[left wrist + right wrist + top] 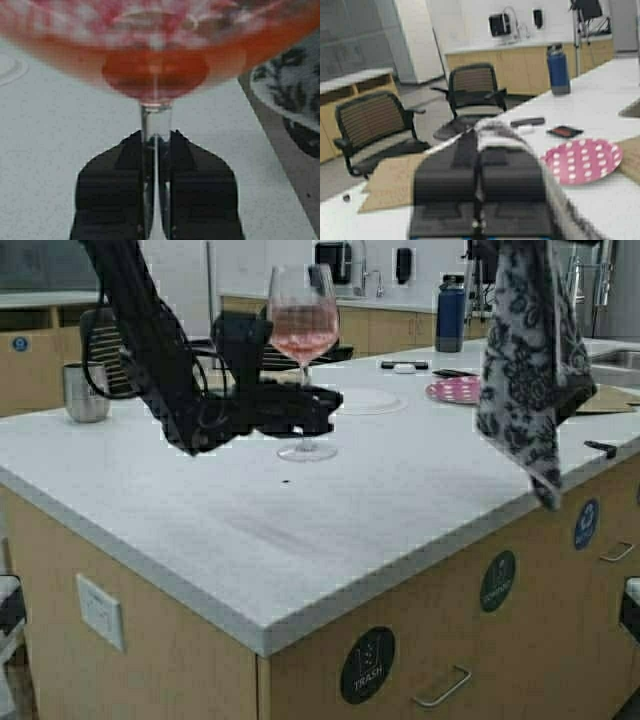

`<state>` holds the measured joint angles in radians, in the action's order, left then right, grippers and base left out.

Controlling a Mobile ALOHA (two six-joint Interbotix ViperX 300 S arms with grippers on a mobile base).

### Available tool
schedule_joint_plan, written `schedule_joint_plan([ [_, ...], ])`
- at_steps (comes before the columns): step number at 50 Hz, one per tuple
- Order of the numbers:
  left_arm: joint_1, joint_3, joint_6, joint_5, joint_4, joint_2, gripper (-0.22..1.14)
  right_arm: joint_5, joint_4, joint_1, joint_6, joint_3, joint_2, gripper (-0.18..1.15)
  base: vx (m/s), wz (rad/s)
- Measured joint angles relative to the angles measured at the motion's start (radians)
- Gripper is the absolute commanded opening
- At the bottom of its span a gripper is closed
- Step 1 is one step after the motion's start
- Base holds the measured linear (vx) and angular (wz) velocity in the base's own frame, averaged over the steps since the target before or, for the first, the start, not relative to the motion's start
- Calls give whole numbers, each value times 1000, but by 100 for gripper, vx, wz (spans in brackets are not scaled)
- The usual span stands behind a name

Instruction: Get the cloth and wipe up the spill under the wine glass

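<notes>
White counter [400, 480] – steel tumbler [85, 392], pink plate [455, 390] (dotted) – chairs [375, 127] behind.

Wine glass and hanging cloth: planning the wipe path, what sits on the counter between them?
In the high view, bare white countertop separates the tall clear stemmed wine glass from the floral black-and-white cloth; a pink dotted plate lies farther back.

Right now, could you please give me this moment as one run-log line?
left gripper: shut on wine glass stem | right gripper: shut on cloth, hanging above counter edge | glass foot just above counter
</notes>
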<state>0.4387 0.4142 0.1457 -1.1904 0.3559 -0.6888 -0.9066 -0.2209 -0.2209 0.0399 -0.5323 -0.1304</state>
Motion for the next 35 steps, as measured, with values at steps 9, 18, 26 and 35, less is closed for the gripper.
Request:
schedule_joint_plan([
  [9,0,132,2,41,0,183,19,-2,37,-6,8,112,-166,6,0,0],
  [18,0,218,5,106,-9,356,19,-2,60,-41,51,153,-258,6,0,0],
  [26,0,239,15,238,-41,512,19,-2,67,-89,87,198,-348,6,0,0],
  [35,0,229,103,411,-58,660,19,-2,60,-124,91,204,-390,6,0,0],
])
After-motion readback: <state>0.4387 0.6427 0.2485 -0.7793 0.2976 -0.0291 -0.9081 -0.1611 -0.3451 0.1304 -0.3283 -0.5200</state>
